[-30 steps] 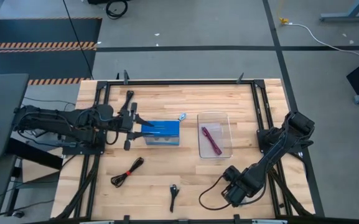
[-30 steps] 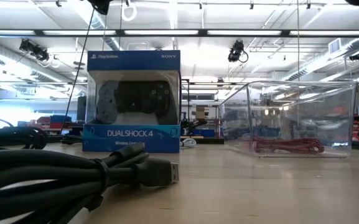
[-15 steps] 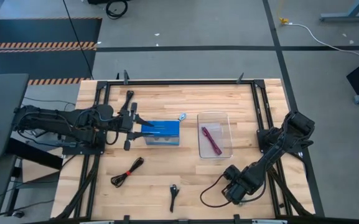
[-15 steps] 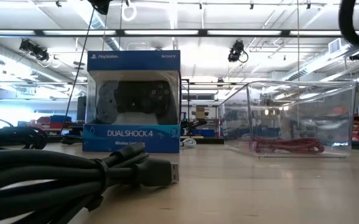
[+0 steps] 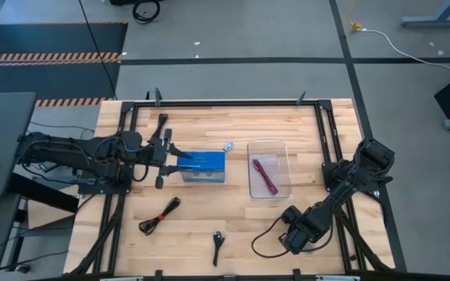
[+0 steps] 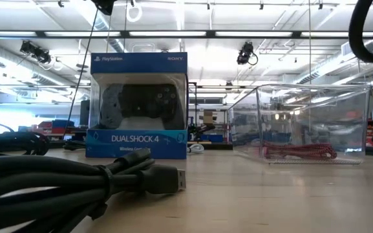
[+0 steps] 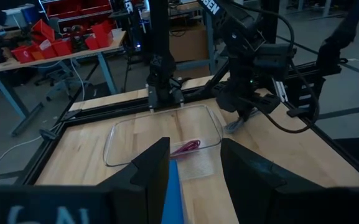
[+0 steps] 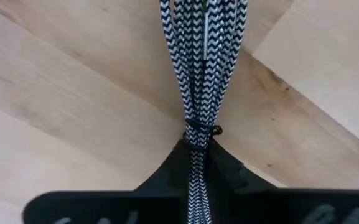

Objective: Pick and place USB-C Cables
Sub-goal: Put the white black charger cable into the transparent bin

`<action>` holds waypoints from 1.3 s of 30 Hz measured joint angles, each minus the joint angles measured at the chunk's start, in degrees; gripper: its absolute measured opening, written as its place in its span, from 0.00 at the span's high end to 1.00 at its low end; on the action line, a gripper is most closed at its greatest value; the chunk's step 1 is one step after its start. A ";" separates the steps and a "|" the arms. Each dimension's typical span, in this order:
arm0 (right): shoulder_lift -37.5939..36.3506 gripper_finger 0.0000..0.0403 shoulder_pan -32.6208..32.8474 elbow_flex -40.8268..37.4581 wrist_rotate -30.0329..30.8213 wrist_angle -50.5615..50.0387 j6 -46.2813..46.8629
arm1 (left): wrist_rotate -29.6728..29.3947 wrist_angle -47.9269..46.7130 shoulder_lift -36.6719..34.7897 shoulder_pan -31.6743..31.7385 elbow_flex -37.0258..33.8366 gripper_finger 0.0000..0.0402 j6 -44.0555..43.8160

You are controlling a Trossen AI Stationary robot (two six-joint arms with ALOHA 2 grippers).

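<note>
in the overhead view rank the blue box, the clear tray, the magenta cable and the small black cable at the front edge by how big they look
1. clear tray, largest footprint
2. blue box, somewhat smaller
3. magenta cable, inside the tray
4. small black cable, smallest

All lie on the table at about the same distance from the camera, so the ranking is fair.

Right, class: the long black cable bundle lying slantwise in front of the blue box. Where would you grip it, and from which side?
Probably grip the black cable bundle at its middle, coming straight down and closing across the strands: it lies flat and slanted, with the strands tight together there.
</note>
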 joint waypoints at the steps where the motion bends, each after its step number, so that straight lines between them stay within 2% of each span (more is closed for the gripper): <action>1: 0.00 0.94 0.00 0.00 0.01 0.23 -0.07 | -0.01 0.00 0.00 0.00 0.00 0.62 -0.13; 7: 0.07 0.89 -0.21 0.00 0.54 1.16 4.70 | 0.00 0.00 0.00 0.00 0.00 0.62 -1.30; 11: 0.07 0.89 -0.11 0.00 2.24 1.80 7.27 | 0.00 0.00 0.00 -0.06 0.00 0.62 -1.38; 22: 0.46 0.90 -2.70 1.88 1.90 3.59 8.18 | 0.00 -0.01 0.00 -0.33 0.00 0.62 -1.53; 26: 0.46 0.91 -4.71 6.64 3.45 2.74 3.57 | 0.00 -0.02 0.00 -0.35 0.00 0.62 -1.98; 30: 0.41 0.91 -7.18 14.61 6.91 -2.06 -1.31 | 0.00 -0.02 0.01 -0.33 0.00 0.62 -2.50; 34: 0.37 0.91 -9.73 23.82 10.97 -11.11 -5.93 | 0.00 0.00 0.02 -0.33 0.00 0.62 -2.50; 39: 0.28 0.91 -13.56 35.24 17.50 -25.92 -7.11 | 0.00 0.00 0.02 -0.33 0.00 0.62 -2.49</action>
